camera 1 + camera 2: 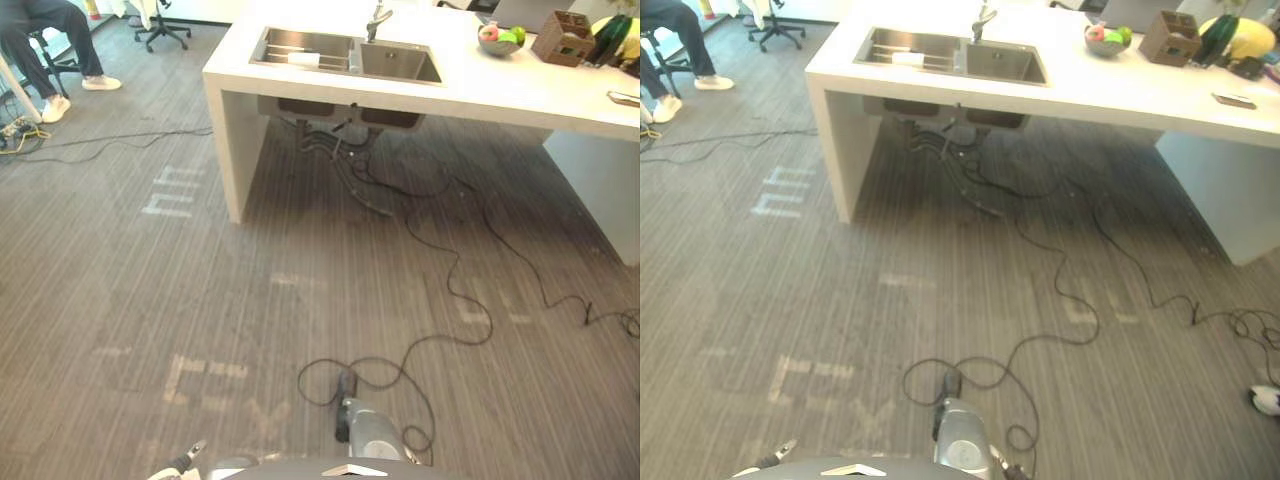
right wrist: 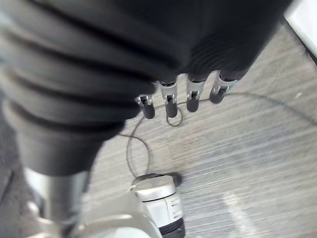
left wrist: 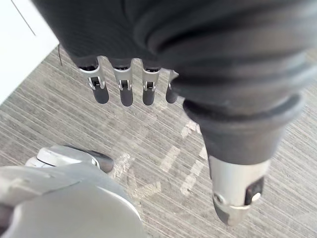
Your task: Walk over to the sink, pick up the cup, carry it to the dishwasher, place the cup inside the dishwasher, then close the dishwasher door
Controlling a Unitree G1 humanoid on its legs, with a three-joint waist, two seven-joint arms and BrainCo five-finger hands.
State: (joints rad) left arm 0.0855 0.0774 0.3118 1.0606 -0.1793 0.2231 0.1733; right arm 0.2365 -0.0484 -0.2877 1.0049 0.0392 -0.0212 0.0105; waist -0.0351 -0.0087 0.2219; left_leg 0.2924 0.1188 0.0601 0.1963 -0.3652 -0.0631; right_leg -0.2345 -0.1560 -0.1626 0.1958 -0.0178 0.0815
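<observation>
Left hand (image 3: pixel 126 91) hangs over the grey floor (image 1: pixel 150 300), fingers straight and relaxed, thumb apart, nothing held. Right hand (image 2: pixel 171 101) likewise: fingers loose, empty. Ahead is a white bench (image 1: pixel 520 95) with the sink (image 1: pixel 400 62) set in near its left end and a tap (image 1: pixel 377 20) at the sink's far edge. Cup (image 1: pixel 303 60): small white thing lying in the sink's left basin, too small to confirm its shape. Fruit bowl (image 1: pixel 498 38) and brown box (image 1: pixel 563 38) sit right of the sink, toward the bench's far edge. Seated person (image 1: pixel 60 30) at far left, well apart from the bench.
</observation>
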